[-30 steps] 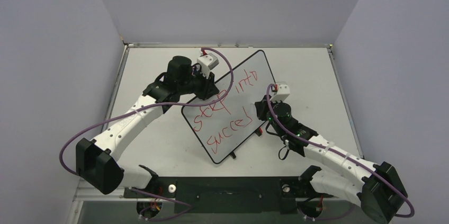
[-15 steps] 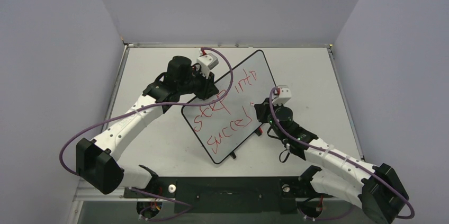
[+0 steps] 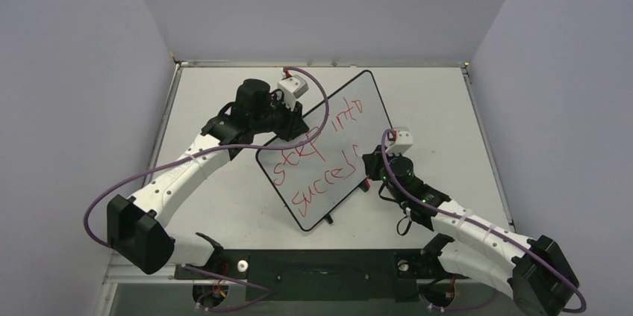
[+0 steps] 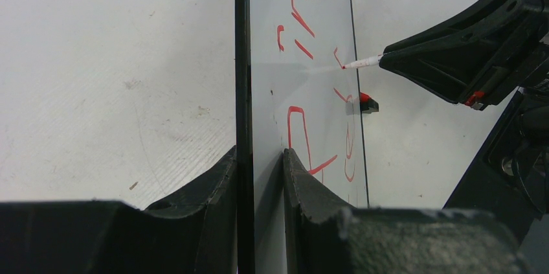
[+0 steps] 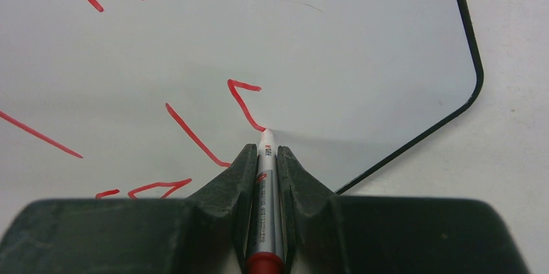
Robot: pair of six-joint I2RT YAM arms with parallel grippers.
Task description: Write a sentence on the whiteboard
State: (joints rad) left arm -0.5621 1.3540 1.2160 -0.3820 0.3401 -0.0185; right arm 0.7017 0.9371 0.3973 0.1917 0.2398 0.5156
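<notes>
The whiteboard [image 3: 363, 92] lies tilted on the table, black-framed, with the red sentence [image 3: 313, 159] in two lines across it. My left gripper [image 3: 295, 125] is shut on the board's far-left edge; in the left wrist view [image 4: 259, 157] the jaws pinch the frame and the board face [image 4: 265, 60]. My right gripper [image 3: 367, 163] is at the board's right edge, shut on a silver marker [image 5: 265, 183] with a red end. The marker's tip [image 5: 265, 133] touches the board at the end of a fresh red stroke [image 5: 241, 96]. The marker also shows in the left wrist view [image 4: 362, 62].
The pale grey tabletop [image 3: 224, 204] is walled at the back and both sides. Small black feet [image 3: 329, 218] stick out from the board's near-right edge; one shows in the left wrist view [image 4: 366, 103]. A black base plate [image 3: 321, 271] runs along the near edge.
My right gripper has moved toward the near edge along the board's right side with the marker, adding a new red stroke at the end of the second line. The left arm has not moved.
</notes>
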